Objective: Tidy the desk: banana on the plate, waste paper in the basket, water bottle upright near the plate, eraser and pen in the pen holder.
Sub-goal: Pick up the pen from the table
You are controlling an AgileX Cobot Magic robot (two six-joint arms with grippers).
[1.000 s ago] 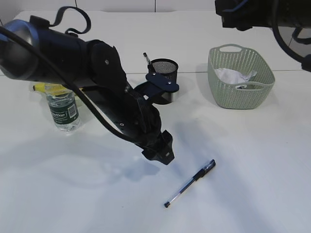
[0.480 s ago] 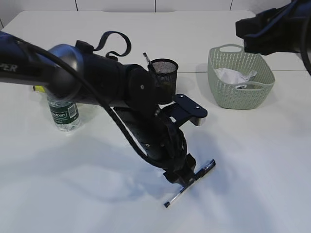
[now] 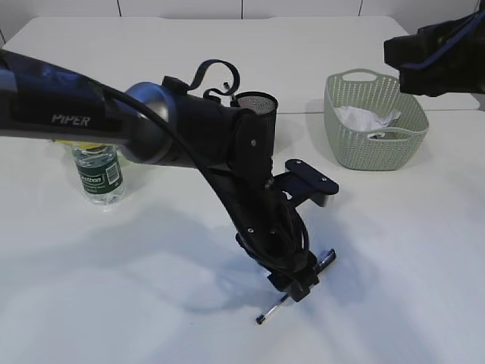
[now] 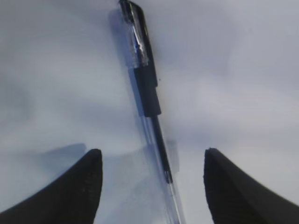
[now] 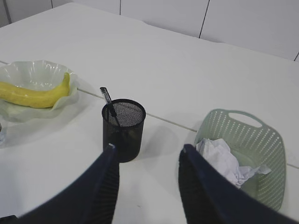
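Exterior view from chest height: a white desk (image 3: pixel 424 250) with a long black arm reaching from the left down to the front centre. Its left gripper (image 3: pixel 297 282) sits low over a pen (image 3: pixel 324 262) that lies flat on the desk, only the pen's two ends showing past the black fingers. From the left wrist camera, the two dark fingers (image 4: pixel 74 191) stand apart with the pen's clear barrel running between them; neither finger touches it, so the grip is released.

A water bottle (image 3: pixel 98 171) stands upright at the left, partly behind the arm. A black mesh pen holder (image 5: pixel 124 128) stands near the middle at the back with another pen (image 5: pixel 108 101) sticking up out of it. To its right sits a sage green basket (image 3: pixel 375 121) holding crumpled waste paper (image 3: pixel 364 119).

The right wrist camera looks down from high above the desk; the right gripper (image 5: pixel 148 184) has its fingers parted with nothing between them. A banana (image 5: pixel 35 94) lies on the pale green plate (image 5: pixel 28 72) at the far left.
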